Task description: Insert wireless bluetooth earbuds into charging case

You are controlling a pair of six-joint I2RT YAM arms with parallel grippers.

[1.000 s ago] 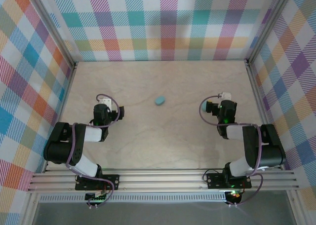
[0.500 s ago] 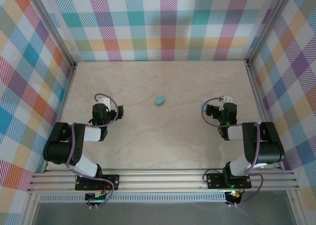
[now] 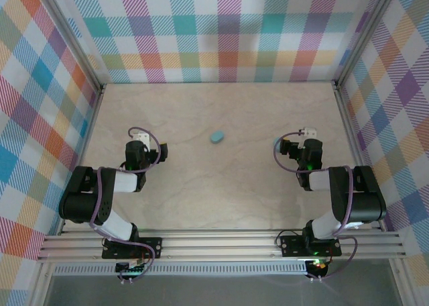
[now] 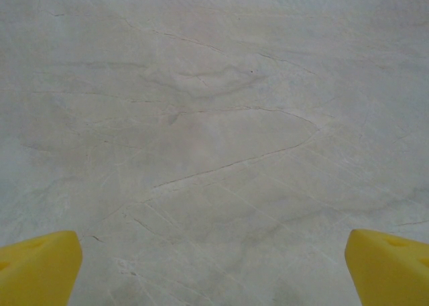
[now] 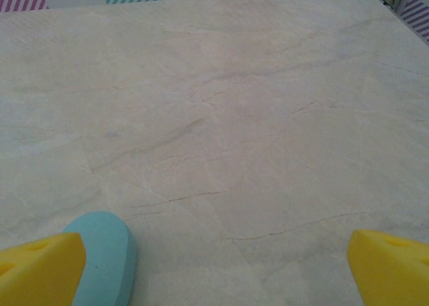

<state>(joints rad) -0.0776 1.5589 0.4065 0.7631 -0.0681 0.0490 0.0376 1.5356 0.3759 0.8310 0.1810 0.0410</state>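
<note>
The charging case is a smooth light-blue oval lying closed on the marble table, mid-table between the two arms. In the right wrist view a light-blue rounded shell that looks like the case lies just beside the left yellow fingertip, partly cut off by the frame's bottom edge. My right gripper is open, with bare table between its fingers. Over bare marble, my left gripper is open and holds nothing. Both arms sit folded, left and right. The earbuds are out of view.
Plaid walls and metal corner posts enclose the table on three sides. An aluminium rail with the arm bases runs along the near edge. Veined marble stretches ahead of the right gripper to the back wall.
The right wrist has lowered slightly. The left arm and the case have stayed put.
</note>
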